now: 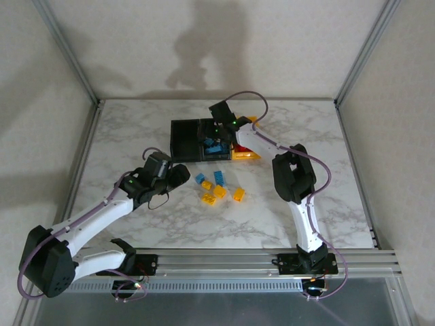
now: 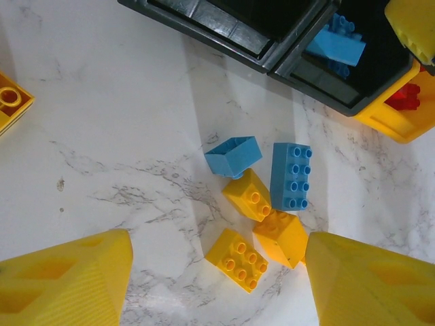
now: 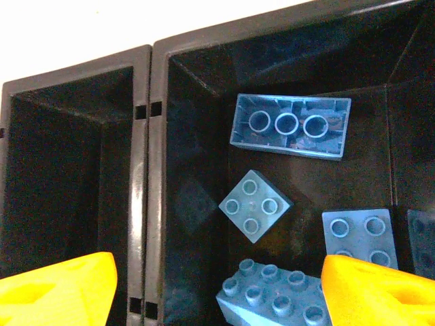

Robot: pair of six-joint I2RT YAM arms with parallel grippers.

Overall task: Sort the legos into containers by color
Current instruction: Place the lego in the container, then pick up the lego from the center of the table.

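Three containers stand side by side at the back middle: an empty black bin, a black bin with several blue legos, and a yellow bin with red legos. My right gripper hangs over the blue-filled bin, open, with nothing between its fingers. On the marble lie loose legos: two blue and four yellow. My left gripper hovers just near of them, open and empty. Another yellow lego lies off to the left.
The marble table is fenced by aluminium posts and white walls. A metal rail with both arm bases runs along the near edge. The right arm reaches across the right half toward the bins.
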